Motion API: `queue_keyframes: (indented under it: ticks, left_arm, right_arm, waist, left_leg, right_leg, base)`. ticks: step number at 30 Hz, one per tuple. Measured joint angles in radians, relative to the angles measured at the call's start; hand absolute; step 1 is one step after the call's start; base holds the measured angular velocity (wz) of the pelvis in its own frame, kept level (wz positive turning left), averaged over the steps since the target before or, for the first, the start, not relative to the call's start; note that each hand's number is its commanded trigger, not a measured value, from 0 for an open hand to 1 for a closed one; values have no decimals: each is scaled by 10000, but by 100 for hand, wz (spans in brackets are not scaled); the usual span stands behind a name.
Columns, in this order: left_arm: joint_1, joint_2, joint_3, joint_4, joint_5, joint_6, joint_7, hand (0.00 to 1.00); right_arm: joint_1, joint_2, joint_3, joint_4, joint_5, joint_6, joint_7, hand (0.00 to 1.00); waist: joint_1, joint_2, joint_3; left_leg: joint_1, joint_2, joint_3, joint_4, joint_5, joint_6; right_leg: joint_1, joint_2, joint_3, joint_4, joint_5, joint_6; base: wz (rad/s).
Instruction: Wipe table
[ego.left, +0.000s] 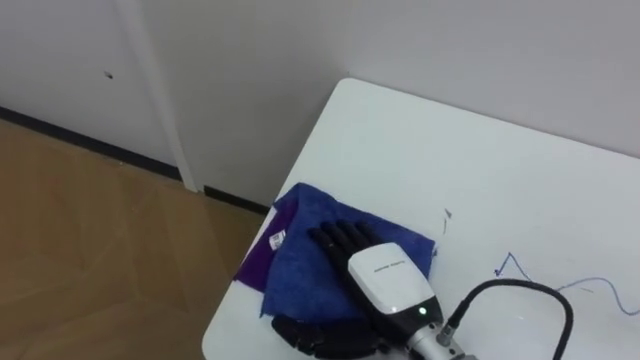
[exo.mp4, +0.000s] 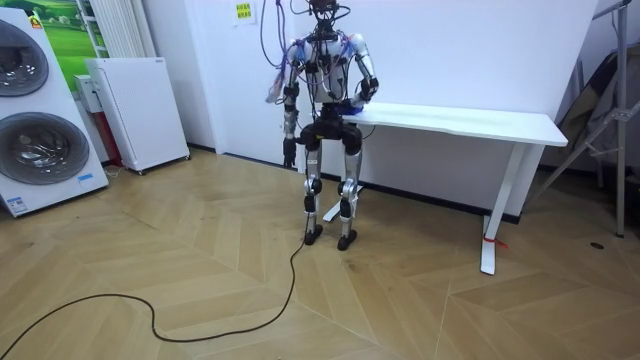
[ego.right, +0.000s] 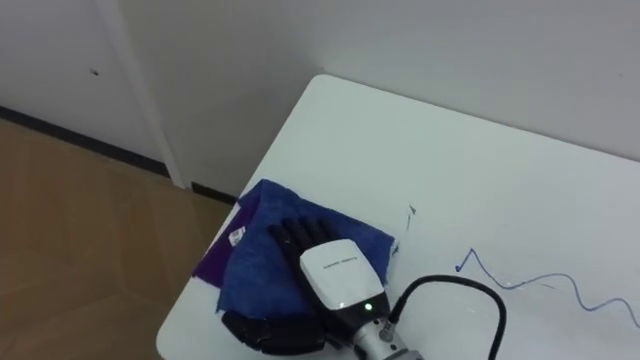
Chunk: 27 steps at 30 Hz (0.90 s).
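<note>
The robot stands at the end of a white table (ego.left: 450, 150) set against the wall. Its right hand (ego.left: 385, 275) lies palm down on a blue cloth (ego.left: 295, 255) at the near left corner. The fingers (ego.left: 335, 238) are straight and flat on the cloth, thumb spread to the side. A purple fold reaches the table's left edge. Blue pen squiggles (ego.left: 515, 265) mark the top to the right, apart from the cloth. The left hand (exo.mp4: 288, 152) hangs by the hip.
</note>
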Motion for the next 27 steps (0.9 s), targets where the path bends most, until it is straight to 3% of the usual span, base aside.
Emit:
queue_keyframes:
  ticks: [5, 6, 8, 22, 27]
  left_arm:
    - [-4, 0, 5, -4, -180, 1, 0, 0]
    - [-1, 0, 5, -6, -177, 2, 0, 0]
    - [-1, 0, 5, -18, -177, 6, -1, 0]
    - [203, -1, 35, -47, -170, 10, 118, 0]
    - [317, 16, 319, -51, -173, 21, 143, 0]
  right_arm:
    - [-45, 0, -4, 262, -82, -134, -290, 0]
    - [-44, 1, -6, 282, -81, -139, -306, 57]
    - [-69, 1, -7, 353, -85, -158, -350, 100]
    - [-413, 99, -665, 147, 203, -125, -832, 100]
    - [-433, 101, -876, 85, 534, -128, -721, 100]
  waist:
    - [-134, 64, 4]
    - [-163, 70, 3]
    - [-180, 82, 4]
    - [-195, 44, -28]
    - [-181, -128, -49]
  left_leg:
    - [51, -2, -21, -4, -2, 3]
    - [54, -1, -20, -1, -2, 3]
    - [77, -1, -18, -2, -2, 3]
    - [367, -25, -19, -7, -6, 10]
    - [355, -30, -7, -7, -21, 27]
  right_leg:
    - [88, -16, -86, -15, -10, 16]
    - [99, -16, -87, -18, -11, 17]
    - [121, -14, -86, -19, -11, 18]
    - [478, -26, -96, -151, -28, 42]
    - [489, -40, -132, -151, -33, 51]
  base:
    - [6]
    - [0]
    - [0]
    - [0]
    - [2]
